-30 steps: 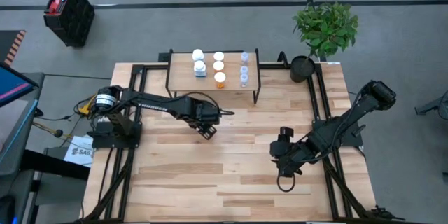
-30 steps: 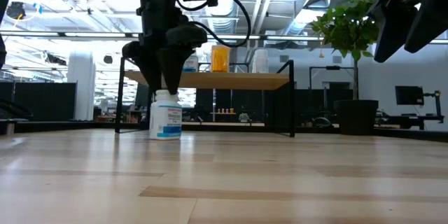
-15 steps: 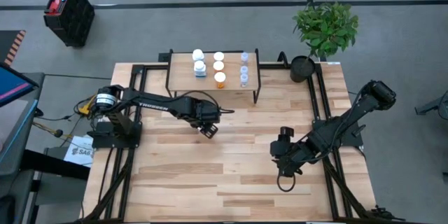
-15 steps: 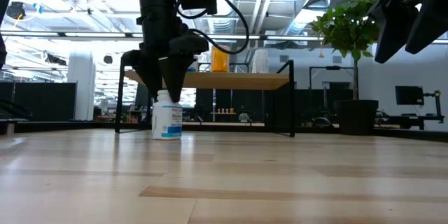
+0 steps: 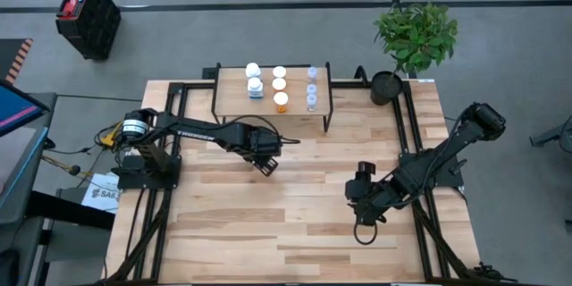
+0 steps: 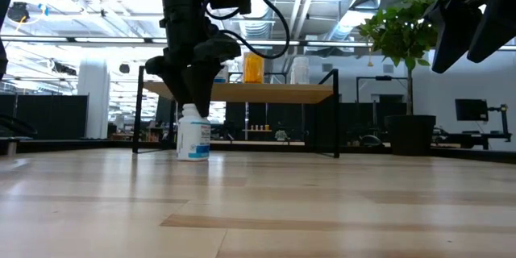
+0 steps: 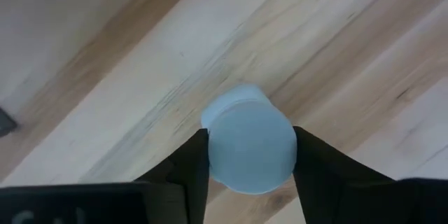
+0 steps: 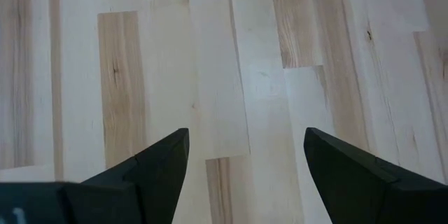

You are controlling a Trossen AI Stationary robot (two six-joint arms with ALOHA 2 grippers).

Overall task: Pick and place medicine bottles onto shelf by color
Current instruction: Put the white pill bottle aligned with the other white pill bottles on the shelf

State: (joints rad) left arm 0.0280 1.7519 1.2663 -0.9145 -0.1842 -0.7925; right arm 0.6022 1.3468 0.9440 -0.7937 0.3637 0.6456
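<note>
One small white plastic bottle [image 6: 193, 133] stood on the table before the wood-topped shelf [image 6: 242, 93]; my left gripper [image 7: 245, 155] pinched its cap. Probably light, slippery. Right gripper [image 8: 245, 155] gaped, idle.

From above, the left claw [image 5: 265, 164] hides the bottle [image 6: 193, 131]. The shelf [image 5: 234, 98] bottles' labels are too small to read.
</note>
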